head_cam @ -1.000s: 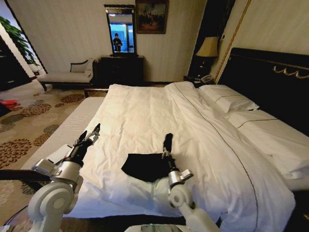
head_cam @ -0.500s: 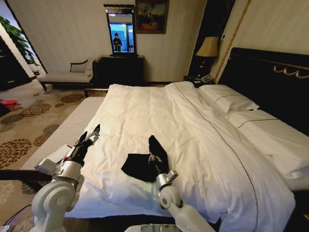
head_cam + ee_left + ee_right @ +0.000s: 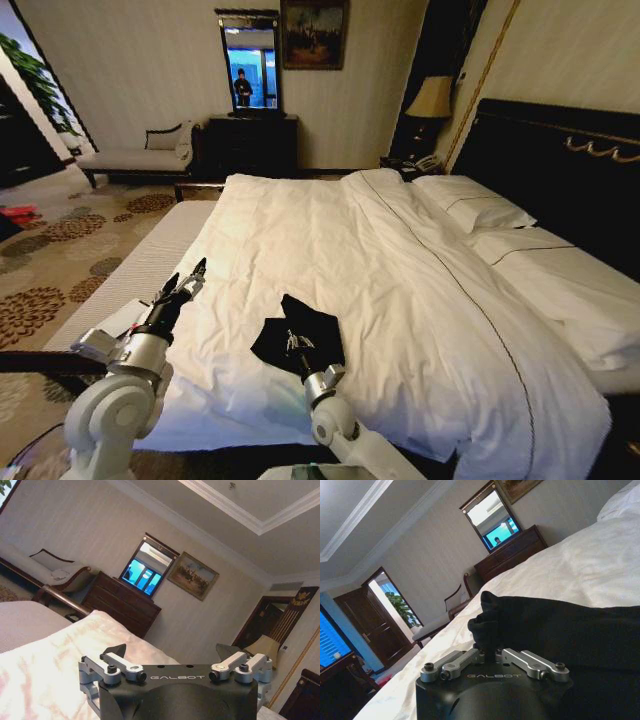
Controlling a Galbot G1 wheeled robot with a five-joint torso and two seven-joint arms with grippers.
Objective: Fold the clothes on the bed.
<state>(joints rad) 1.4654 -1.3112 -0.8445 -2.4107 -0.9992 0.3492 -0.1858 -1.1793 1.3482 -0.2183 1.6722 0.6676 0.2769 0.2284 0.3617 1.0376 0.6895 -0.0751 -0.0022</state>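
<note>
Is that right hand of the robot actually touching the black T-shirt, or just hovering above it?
Touching. In the right wrist view the right hand has its fingers closed on a bunched fold of the black T-shirt; the head view shows the cloth lying on the bed.

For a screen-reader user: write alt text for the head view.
The right pincer is shut on a fold of the black T-shirt, lying near the foot of the white bed. The left pincer hovers open over the bed's left edge.

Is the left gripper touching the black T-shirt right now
No, the left gripper hangs open over bare white duvet, well apart from the black T-shirt.
</note>
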